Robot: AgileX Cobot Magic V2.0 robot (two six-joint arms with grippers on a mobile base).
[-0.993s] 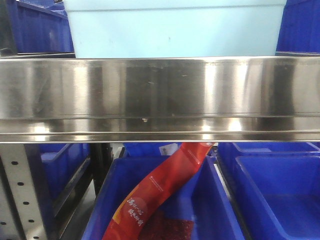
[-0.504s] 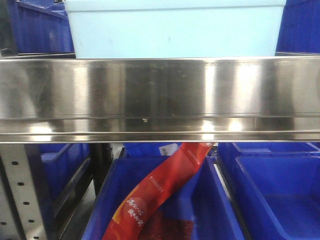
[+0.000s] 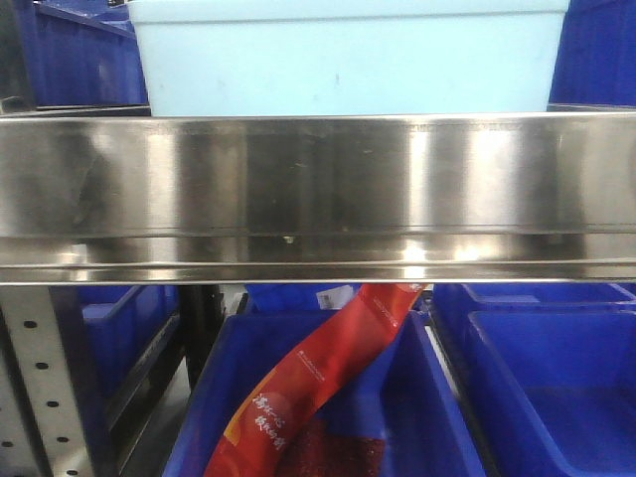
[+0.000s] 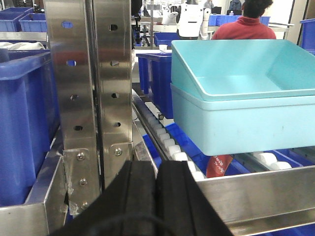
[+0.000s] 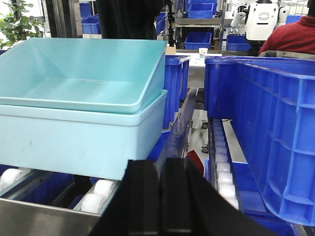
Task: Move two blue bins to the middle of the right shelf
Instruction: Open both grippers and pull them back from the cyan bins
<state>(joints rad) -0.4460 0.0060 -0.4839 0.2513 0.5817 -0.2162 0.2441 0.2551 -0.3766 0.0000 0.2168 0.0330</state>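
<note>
The setting is a warehouse aisle of steel racking with roller lanes; a person in a red top (image 4: 243, 27) stands in the background. A broad steel shelf rail (image 3: 318, 189) crosses the front view from edge to edge. Dark blue bins (image 5: 266, 132) fill the lanes on either side and the level below.

The two blue bins (image 4: 243, 113) sit on the rollers (image 5: 101, 189) just behind that rail, between the dark blue ones. They are nested, the upper one tilted inside the lower rather than seated flat. Neither arm touches them.

On the level below, a red packet (image 3: 318, 383) leans out of a dark blue bin.

The left gripper (image 4: 156, 196) points at the gap between a perforated upright post (image 4: 88, 98) and the pale stack, its fingers pressed together on nothing. The right gripper (image 5: 161, 196) points just past the stack's right end, at the gap beside it, likewise closed and empty.

Judgement: the stack appears set down and released on a shelf level. Whether this is the right shelf's middle level cannot be confirmed from these views. If it is, only backing the arms away is left.
</note>
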